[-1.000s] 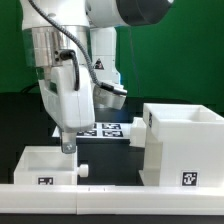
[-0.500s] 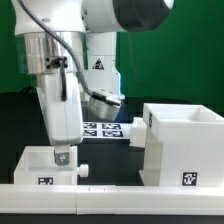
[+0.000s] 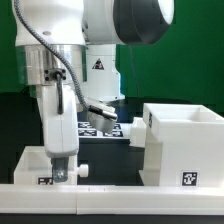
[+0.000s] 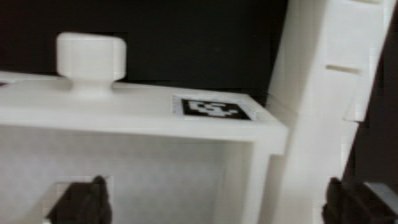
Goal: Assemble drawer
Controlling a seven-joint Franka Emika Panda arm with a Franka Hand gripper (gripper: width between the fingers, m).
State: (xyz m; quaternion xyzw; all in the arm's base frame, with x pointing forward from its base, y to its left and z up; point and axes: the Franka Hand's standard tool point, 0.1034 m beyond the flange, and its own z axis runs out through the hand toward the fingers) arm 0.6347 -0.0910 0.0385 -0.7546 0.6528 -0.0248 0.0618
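The drawer's large white box housing (image 3: 182, 140) stands at the exterior view's right, with a tag on its front. A small white knobbed tray (image 3: 38, 162) lies at the exterior view's left, its knob (image 3: 84, 171) pointing toward the housing. My gripper (image 3: 62, 170) is low over this tray, at its knob end. In the wrist view the knob (image 4: 86, 60) and the tray's tagged rim (image 4: 210, 108) show, and my gripper (image 4: 222, 205) is open, its dark fingertips (image 4: 80, 200) wide apart with a tray wall between them. Another white part (image 3: 140, 127) sits behind the housing.
The long white bar (image 3: 110, 192) runs along the front, close to the tray and the housing; it also shows in the wrist view (image 4: 329, 110). The marker board (image 3: 105, 130) lies in the middle, behind the arm. A green wall is at the back.
My gripper has moved down and toward the exterior view's left, from above the tray's knob end to low over the tray. The parts have not moved.
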